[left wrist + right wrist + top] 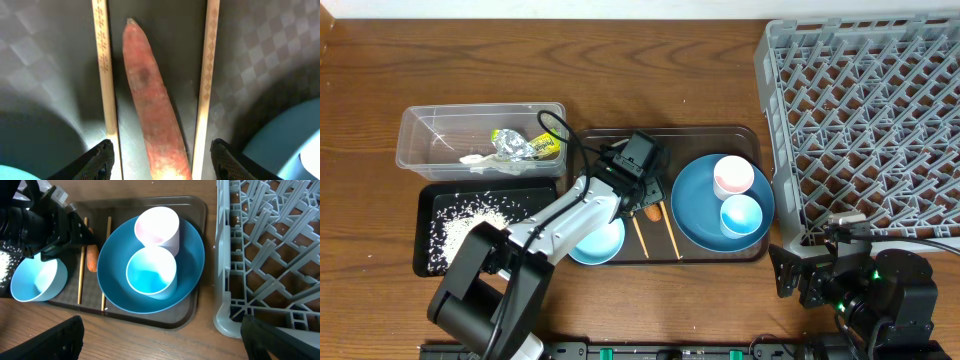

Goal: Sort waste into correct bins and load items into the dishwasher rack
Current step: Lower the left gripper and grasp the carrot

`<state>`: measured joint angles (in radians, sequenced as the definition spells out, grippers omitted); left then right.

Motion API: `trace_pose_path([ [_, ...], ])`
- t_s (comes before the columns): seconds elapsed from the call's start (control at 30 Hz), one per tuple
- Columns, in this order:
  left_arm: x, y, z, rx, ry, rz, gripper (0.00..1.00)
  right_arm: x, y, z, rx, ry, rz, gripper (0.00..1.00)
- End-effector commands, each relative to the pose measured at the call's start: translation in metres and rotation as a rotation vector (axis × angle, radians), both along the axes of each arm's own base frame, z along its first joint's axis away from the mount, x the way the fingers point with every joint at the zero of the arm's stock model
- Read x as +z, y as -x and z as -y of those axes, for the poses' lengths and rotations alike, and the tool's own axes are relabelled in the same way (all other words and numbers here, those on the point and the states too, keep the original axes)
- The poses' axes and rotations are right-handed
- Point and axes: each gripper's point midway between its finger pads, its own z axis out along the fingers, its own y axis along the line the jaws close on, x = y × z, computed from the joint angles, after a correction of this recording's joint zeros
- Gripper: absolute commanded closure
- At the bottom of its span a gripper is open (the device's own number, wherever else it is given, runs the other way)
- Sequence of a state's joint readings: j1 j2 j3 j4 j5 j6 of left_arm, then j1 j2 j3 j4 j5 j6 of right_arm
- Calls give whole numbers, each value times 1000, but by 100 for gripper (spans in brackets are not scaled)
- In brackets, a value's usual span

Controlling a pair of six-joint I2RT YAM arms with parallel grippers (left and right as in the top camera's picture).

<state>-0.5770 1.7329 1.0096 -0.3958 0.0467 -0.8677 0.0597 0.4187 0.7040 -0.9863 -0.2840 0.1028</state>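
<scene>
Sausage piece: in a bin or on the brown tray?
On the brown tray: sausage piece lies between the two chopsticks.

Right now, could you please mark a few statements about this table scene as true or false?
1. The sausage piece lies between the two chopsticks. True.
2. The pink cup and the blue cup lie tipped over. False: the pink cup and the blue cup stand upright on the plate.
3. The left gripper is open above the sausage piece. True.
4. The wrapper lies on the black tray. False: the wrapper is in the clear tub; the black tray holds rice.
5. The right gripper is shut. False: it is open and holds nothing.
</scene>
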Motion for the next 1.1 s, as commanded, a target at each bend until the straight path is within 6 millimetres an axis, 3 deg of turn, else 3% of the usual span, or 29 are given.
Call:
trace_pose_path([
  [0.0,1,-5,-4,22,-26,16,35,6,1,-1,4,-5,13,1],
  [0.3,2,-5,11,-11,-7,46,36,6,1,-2,4,-5,13,1],
  [0.4,2,-7,8,-3,-28,57,39,6,1,-1,4,-5,13,1],
  [0.83,0,-7,3,7,-53,64,40,6,1,-2,4,-5,13,1],
  [1.07,-10,-1,-7,39,-75,54,41,6,1,-2,4,-5,13,1],
])
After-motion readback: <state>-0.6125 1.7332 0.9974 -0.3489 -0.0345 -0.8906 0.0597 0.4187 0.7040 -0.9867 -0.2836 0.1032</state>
